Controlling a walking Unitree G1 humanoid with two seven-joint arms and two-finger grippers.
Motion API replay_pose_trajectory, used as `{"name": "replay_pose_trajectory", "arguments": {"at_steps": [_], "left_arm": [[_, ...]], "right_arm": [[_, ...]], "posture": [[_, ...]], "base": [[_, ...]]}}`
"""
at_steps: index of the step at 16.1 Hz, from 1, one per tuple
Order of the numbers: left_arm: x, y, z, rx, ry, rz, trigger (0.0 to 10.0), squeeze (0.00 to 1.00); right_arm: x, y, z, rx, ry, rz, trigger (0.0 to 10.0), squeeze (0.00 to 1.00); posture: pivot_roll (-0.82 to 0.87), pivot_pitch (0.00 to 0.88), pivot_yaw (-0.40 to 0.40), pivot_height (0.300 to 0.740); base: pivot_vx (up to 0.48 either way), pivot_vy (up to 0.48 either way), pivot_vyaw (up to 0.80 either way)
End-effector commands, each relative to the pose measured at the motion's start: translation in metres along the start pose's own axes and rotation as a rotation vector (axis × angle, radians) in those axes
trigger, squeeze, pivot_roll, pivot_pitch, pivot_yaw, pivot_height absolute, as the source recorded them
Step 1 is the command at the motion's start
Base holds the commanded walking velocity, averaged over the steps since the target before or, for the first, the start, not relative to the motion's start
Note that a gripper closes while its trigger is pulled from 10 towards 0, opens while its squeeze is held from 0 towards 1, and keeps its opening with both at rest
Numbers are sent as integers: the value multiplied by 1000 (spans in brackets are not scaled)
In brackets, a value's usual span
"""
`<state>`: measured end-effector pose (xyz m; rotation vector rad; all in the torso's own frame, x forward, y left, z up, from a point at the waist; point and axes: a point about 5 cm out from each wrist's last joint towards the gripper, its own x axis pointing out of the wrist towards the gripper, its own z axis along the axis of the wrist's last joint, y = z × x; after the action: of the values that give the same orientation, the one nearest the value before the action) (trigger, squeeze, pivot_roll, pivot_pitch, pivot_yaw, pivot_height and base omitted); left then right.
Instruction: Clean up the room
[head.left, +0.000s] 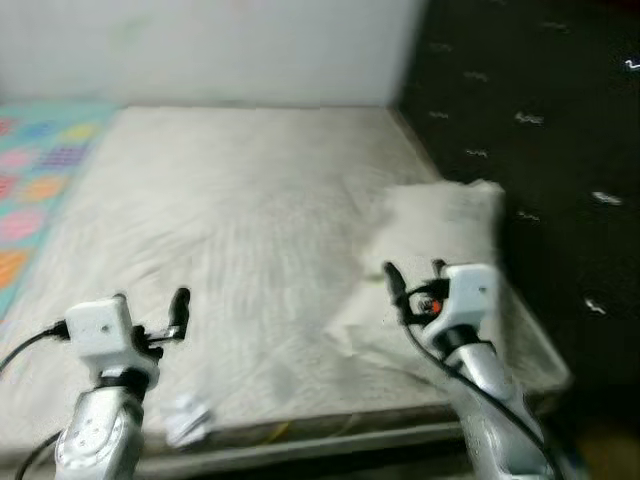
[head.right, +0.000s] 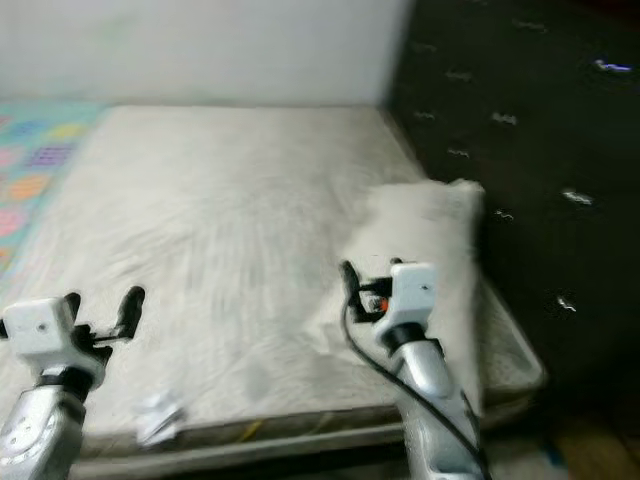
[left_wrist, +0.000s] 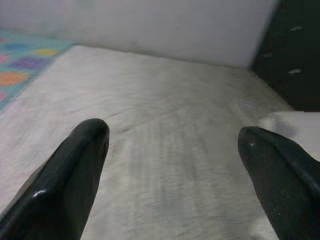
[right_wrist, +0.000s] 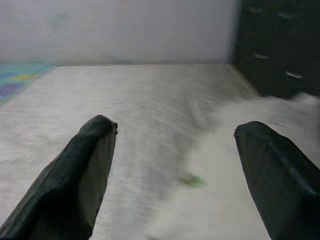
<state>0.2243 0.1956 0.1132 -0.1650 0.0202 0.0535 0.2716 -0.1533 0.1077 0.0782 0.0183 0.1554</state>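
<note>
A: Where are the two tools?

B: Both are raised over the near end of a bed (head.left: 230, 210) covered by a pale, wrinkled sheet. The left tool (head.left: 150, 312) hangs above the near left part of the mattress, its two black fingers (left_wrist: 75, 170) spread wide with nothing between them. The right tool (head.left: 412, 278) is over the near right part, its fingers (right_wrist: 85, 170) equally wide apart and holding nothing.

A: What lies on the bed?

B: A white pillow (head.left: 445, 225) on the right side, next to a dark wall panel (head.left: 540, 130) studded with small pale marks. The right tool hovers just at the pillow's near edge; the head views do not show whether it touches. In the right wrist view a small green speck (right_wrist: 191, 180) sits on the pale fabric ahead of the fingers, too blurred to identify. Near the bed's front edge, just beside the left arm, lies a small crumpled white scrap (head.left: 188, 418).

A: Any labels or writing?

B: None readable; the pictures are blurred. Only a bit of red and black wiring shows on the right wrist.

A: And around the bed?

B: A white wall (head.left: 210, 45) at the far end, and a colourful patterned mat (head.left: 30, 190) on the left side of the bed.
</note>
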Motion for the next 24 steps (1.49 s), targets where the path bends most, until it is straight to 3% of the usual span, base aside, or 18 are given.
{"name": "replay_pose_trajectory", "arguments": {"at_steps": [1, 24], "left_arm": [[-4, 5, 0, 5, 3, 8, 10000, 0], [2, -1, -2, -17, 1, -9, 10000, 0]], "right_arm": [[2, 2, 1, 9, 1, 11, 10000, 0], [7, 0, 0, -5, 13, 23, 10000, 0]], "posture": [[46, 47, -69, 740], [33, 34, -81, 740]], "base": [[0, 0, 0], [0, 418, 0]]}}
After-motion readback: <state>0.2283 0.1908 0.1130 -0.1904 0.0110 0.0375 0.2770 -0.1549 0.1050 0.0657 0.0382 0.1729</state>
